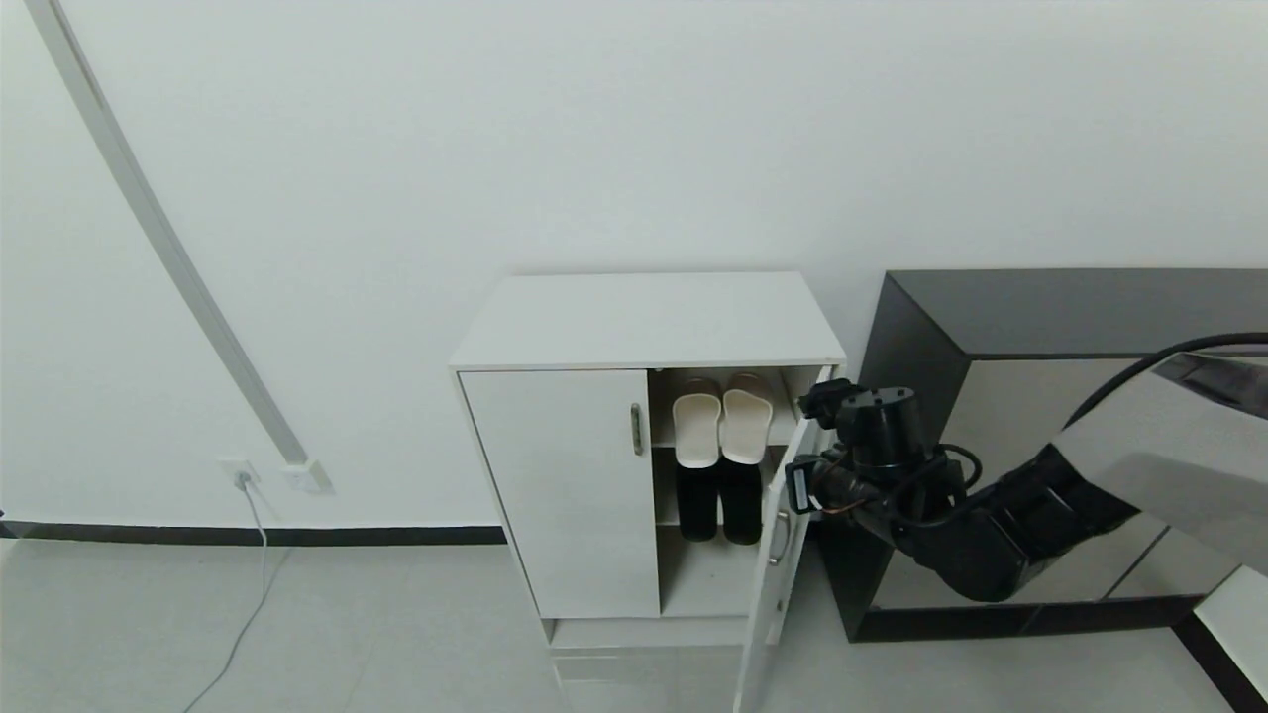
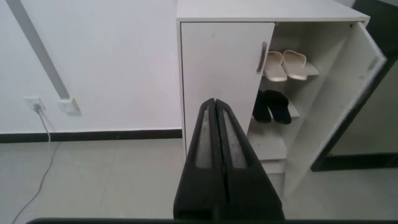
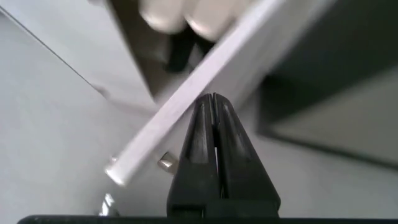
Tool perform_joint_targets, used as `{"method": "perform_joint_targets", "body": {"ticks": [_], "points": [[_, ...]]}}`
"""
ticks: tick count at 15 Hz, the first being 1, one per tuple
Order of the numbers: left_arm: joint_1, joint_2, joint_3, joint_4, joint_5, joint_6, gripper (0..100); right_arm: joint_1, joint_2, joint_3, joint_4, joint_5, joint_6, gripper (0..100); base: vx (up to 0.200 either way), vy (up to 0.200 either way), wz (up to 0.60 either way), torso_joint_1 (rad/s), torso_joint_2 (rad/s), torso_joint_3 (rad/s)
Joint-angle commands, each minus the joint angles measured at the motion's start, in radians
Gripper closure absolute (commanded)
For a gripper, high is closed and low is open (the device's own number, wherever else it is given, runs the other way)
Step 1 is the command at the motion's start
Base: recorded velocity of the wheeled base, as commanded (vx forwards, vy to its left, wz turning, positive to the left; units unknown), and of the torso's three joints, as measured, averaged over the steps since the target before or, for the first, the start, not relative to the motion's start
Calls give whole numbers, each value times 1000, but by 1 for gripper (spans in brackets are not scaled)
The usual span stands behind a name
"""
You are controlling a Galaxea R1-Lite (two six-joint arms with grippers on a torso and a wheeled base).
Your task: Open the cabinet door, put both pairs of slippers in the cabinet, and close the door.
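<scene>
The white cabinet (image 1: 644, 322) stands against the wall with its left door (image 1: 560, 485) shut and its right door (image 1: 778, 555) swung out. A white pair of slippers (image 1: 721, 426) lies on the upper shelf, and a black pair (image 1: 718, 500) on the shelf below. My right arm (image 1: 892, 465) sits against the outer side of the open door. Its gripper (image 3: 214, 96) is shut and empty, its tip close to the door's edge (image 3: 161, 127) near the metal handle (image 3: 165, 162). My left gripper (image 2: 215, 102) is shut and empty, held back from the cabinet (image 2: 224, 62).
A dark, glossy low unit (image 1: 1040, 317) stands right of the cabinet, close behind the open door. A wall socket with a cable (image 1: 243, 475) and a slanted conduit (image 1: 158, 238) are at the left. Grey floor (image 1: 347, 634) lies open in front.
</scene>
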Motion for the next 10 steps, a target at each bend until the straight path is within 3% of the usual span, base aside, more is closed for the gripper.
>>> {"method": "perform_joint_targets", "body": {"ticks": [1, 5, 10], "points": [[0, 1, 0, 0, 1, 0, 100, 24, 97, -51, -77, 38, 12, 100, 0, 0, 0, 0, 0, 0], [0, 1, 0, 0, 1, 0, 100, 30, 93, -26, -123, 46, 17, 100, 0, 0, 0, 0, 0, 0], [0, 1, 0, 0, 1, 0, 100, 31, 44, 113, -269, 176, 25, 100, 0, 0, 0, 0, 0, 0]]}}
